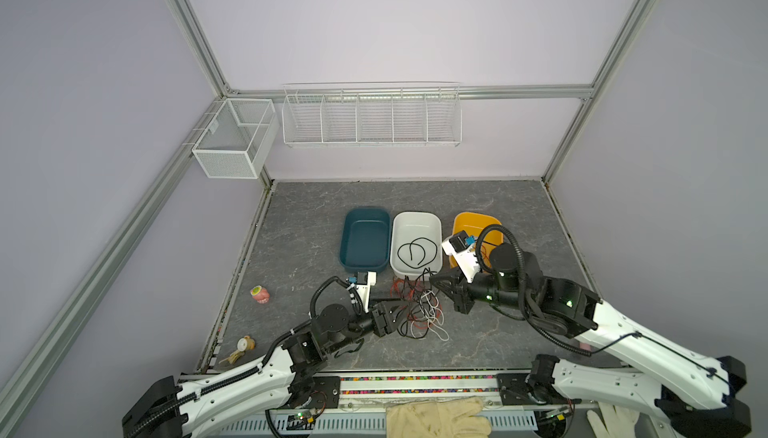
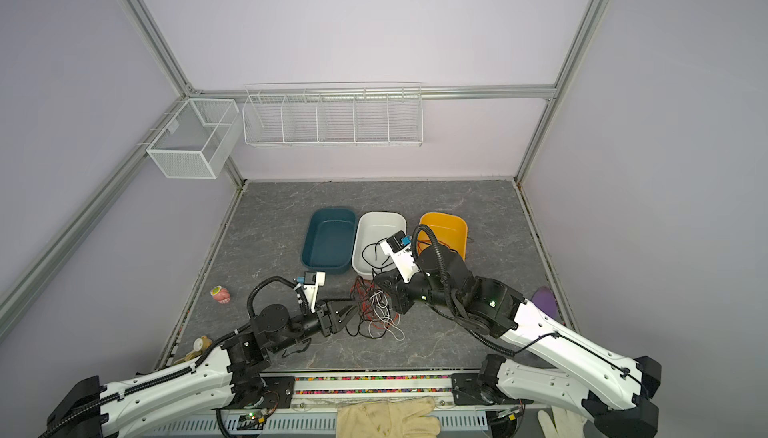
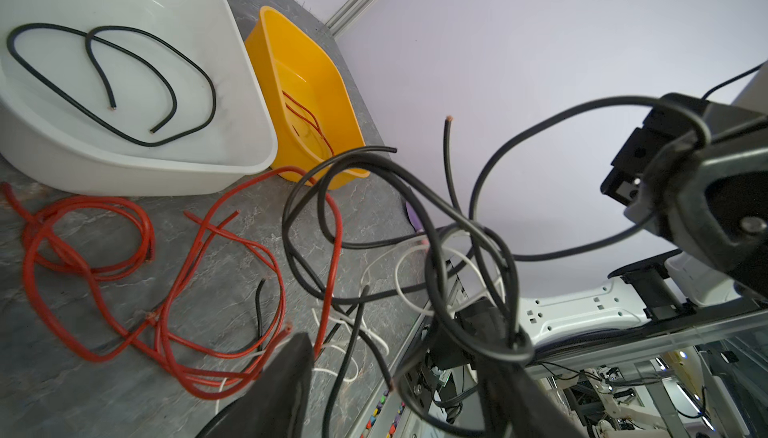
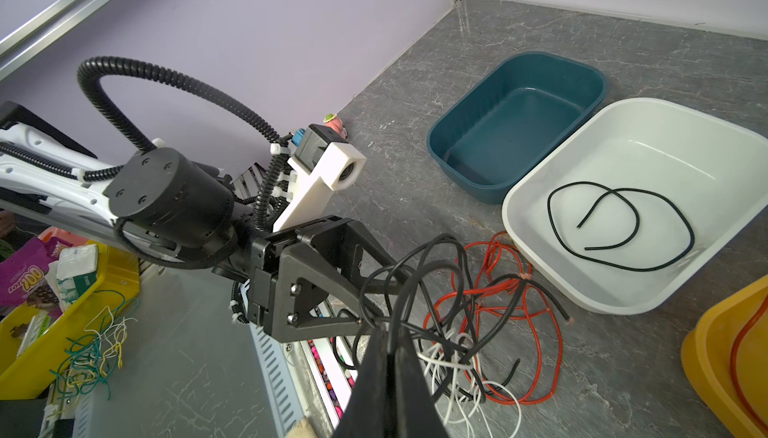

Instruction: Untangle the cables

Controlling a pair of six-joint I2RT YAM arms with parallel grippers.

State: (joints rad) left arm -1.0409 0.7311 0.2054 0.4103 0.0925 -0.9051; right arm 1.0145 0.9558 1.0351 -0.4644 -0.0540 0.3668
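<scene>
Right pincer (image 4: 388, 332) clamping cables (image 1: 419, 309), left pincer (image 4: 380, 301) apparently spread

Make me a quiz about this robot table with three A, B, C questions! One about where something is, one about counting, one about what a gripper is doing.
1. Where is the lone black cable?
A. wall basket
B. on a glove
C. white bin

2. How many bins stand on the table?
A. two
B. three
C. five

3. What is the right gripper doing?
A. pinching black strands of the tangle
B. gaping wide
C. holding a toy

Answers:
1 C, it loops on that bin's floor.
2 B, the blue bin, white bin and orange bin stand in a row.
3 A, the right wrist view shows its fingers shut on those strands.
</scene>
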